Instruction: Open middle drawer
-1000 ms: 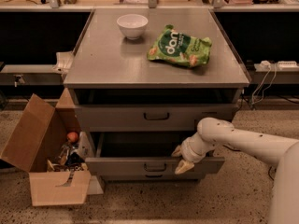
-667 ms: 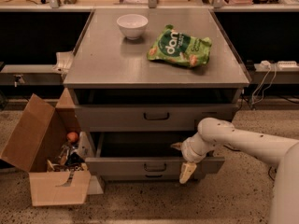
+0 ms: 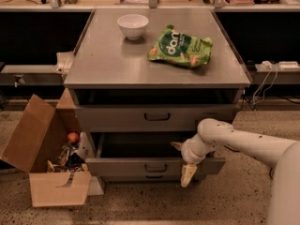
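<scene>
The middle drawer (image 3: 140, 167) is a wide grey metal drawer with a small dark bar handle (image 3: 155, 168). It stands pulled out, and its dark inside shows behind the front. My gripper (image 3: 182, 161) is at the right part of the drawer's front edge, right of the handle. It is open. One pale finger (image 3: 187, 175) hangs down in front of the drawer front. The other finger (image 3: 176, 146) sits above the drawer's inside. The white arm (image 3: 243, 144) comes in from the right.
The top drawer (image 3: 157, 117) is above, slightly out; the bottom drawer's handle (image 3: 154, 176) peeks below. A white bowl (image 3: 132, 25) and a green snack bag (image 3: 180, 47) lie on the cabinet top. An open cardboard box (image 3: 47, 172) of items stands at the left.
The gripper's fingers have spread apart, and the lower finger has swung down in front of the drawer front. The drawer has not visibly moved.
</scene>
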Action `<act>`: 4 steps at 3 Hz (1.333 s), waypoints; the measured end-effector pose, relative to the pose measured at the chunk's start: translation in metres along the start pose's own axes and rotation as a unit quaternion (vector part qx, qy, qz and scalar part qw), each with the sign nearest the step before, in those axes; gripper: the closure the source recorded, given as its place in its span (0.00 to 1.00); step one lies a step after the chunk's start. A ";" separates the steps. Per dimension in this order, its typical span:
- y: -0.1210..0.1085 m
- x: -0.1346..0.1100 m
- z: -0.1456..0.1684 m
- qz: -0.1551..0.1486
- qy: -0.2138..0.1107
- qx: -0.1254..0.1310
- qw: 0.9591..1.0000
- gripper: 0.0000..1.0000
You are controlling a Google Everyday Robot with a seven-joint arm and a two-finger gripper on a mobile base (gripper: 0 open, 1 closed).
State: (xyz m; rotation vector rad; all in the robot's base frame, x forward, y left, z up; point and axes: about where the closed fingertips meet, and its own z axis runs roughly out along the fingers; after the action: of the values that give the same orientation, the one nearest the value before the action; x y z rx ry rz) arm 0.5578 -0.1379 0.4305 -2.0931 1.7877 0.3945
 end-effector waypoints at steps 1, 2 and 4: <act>0.010 -0.003 0.007 -0.013 0.023 -0.022 0.999 0.00; 0.028 -0.004 0.008 -0.024 0.033 -0.045 0.998 0.00; 0.059 0.011 0.018 -0.024 0.021 -0.085 0.996 0.14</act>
State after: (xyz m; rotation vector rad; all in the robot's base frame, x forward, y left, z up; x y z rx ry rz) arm 0.5016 -0.1482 0.4044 -2.2697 1.7795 0.5098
